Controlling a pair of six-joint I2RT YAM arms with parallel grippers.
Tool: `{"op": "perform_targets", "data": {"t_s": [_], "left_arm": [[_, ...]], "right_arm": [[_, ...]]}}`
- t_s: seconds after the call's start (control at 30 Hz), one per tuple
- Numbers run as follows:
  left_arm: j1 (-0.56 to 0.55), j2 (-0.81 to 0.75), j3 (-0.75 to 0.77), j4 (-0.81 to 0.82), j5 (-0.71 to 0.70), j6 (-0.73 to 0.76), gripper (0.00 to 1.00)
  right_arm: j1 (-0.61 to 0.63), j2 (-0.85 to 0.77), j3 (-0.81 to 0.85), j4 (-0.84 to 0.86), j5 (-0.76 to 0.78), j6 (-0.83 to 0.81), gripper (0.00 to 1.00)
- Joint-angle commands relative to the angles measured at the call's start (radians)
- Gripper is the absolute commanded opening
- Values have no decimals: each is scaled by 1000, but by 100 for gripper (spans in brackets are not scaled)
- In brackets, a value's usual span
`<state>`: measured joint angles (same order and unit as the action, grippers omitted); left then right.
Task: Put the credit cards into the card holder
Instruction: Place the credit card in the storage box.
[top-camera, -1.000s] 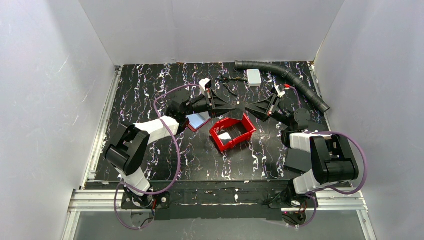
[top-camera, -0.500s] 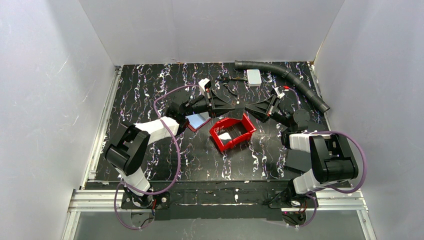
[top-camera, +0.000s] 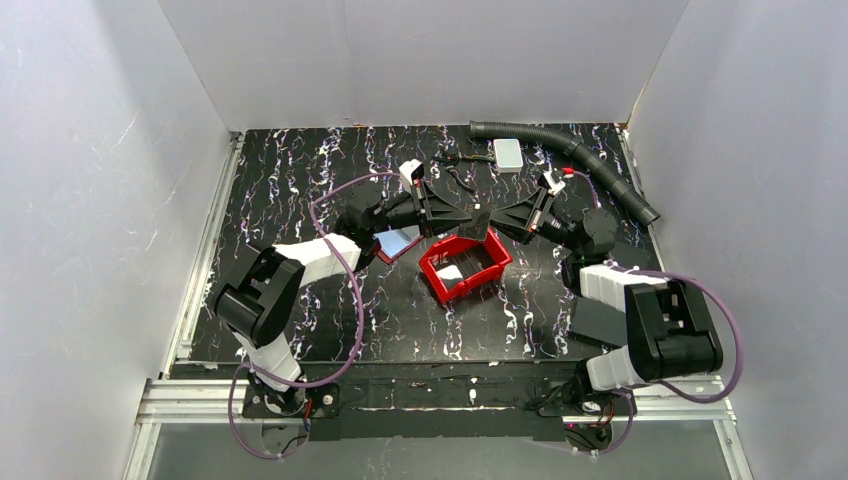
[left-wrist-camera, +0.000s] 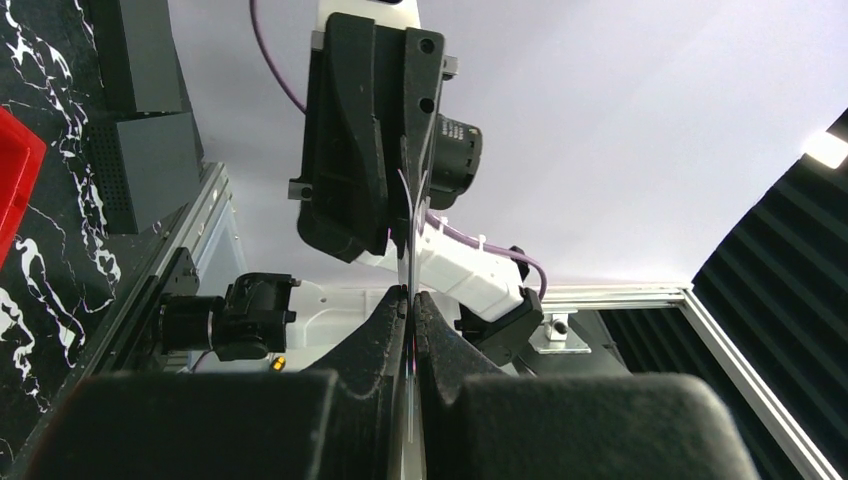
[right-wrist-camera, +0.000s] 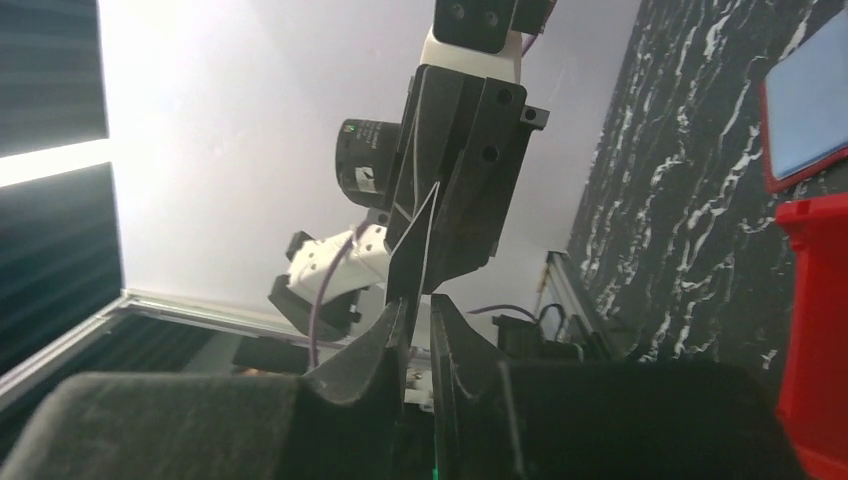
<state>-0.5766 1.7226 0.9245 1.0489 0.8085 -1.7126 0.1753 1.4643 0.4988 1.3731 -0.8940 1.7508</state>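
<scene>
My left gripper (top-camera: 476, 216) (left-wrist-camera: 411, 296) hovers over the back of the red bin (top-camera: 484, 270), shut on a thin credit card (left-wrist-camera: 410, 230) that I see edge-on. My right gripper (top-camera: 499, 215) (right-wrist-camera: 420, 300) faces it tip to tip. Its jaws are slightly apart, and the card's free edge (right-wrist-camera: 425, 238) reaches between them with a visible gap. The dark red card holder (top-camera: 385, 254) (right-wrist-camera: 768, 175) lies open on the table left of the bin, with a pale blue card (top-camera: 398, 240) (right-wrist-camera: 808, 105) on it. Another white card (top-camera: 449, 272) lies inside the bin.
A black corrugated hose (top-camera: 570, 148) and a white box (top-camera: 508, 153) lie at the back right. Loose black cables (top-camera: 455, 165) sit behind the grippers. A black flat sheet (top-camera: 598, 322) lies near the right arm's base.
My right arm has moved only slightly, its fingertips staying close to the card in the left gripper, and its jaws are about as open as before. The left arm has barely moved.
</scene>
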Motion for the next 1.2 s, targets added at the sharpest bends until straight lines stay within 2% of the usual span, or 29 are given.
{"op": "perform_targets", "data": {"t_s": [0.0,0.07,0.1,0.3,0.37,0.47,0.6,0.73,0.8,0.87,0.93,1.03,1.07,1.1,1.17], "left_arm": [[-20,-16,15,26,4,35,0],[-20,-19,18,5,7,53,0],[-20,-19,18,-5,8,61,0],[-25,7,14,-60,1,127,0],[-31,21,12,-84,-2,158,0],[-31,48,4,-126,-16,203,2],[-31,82,8,-136,-13,226,14],[-31,106,12,-137,3,235,32],[-31,112,1,-138,4,246,38],[-31,133,-7,-138,14,260,39],[-29,152,-12,-138,20,268,31],[-25,166,-33,-138,18,278,25],[-24,172,-40,-139,18,278,25],[-20,186,-52,-139,14,275,32],[-16,190,-66,-157,1,288,40]], "right_arm": [[16,-117,80,-390,-59,-306,21],[16,-149,114,-544,-62,-410,21],[16,-156,126,-569,-67,-423,21],[27,-160,121,-522,-101,-391,23],[27,-161,100,-521,-93,-396,18],[27,-136,64,-526,-72,-423,2],[27,-75,23,-394,-63,-364,1],[27,-41,18,-359,-56,-355,1],[27,-31,18,-365,-47,-350,1],[27,-35,28,-457,-41,-404,1],[26,-38,41,-581,-39,-494,1],[26,-38,56,-753,-9,-644,1],[26,-29,49,-748,-10,-644,1],[26,-20,45,-759,2,-645,1],[26,-18,63,-847,22,-680,1]]}}
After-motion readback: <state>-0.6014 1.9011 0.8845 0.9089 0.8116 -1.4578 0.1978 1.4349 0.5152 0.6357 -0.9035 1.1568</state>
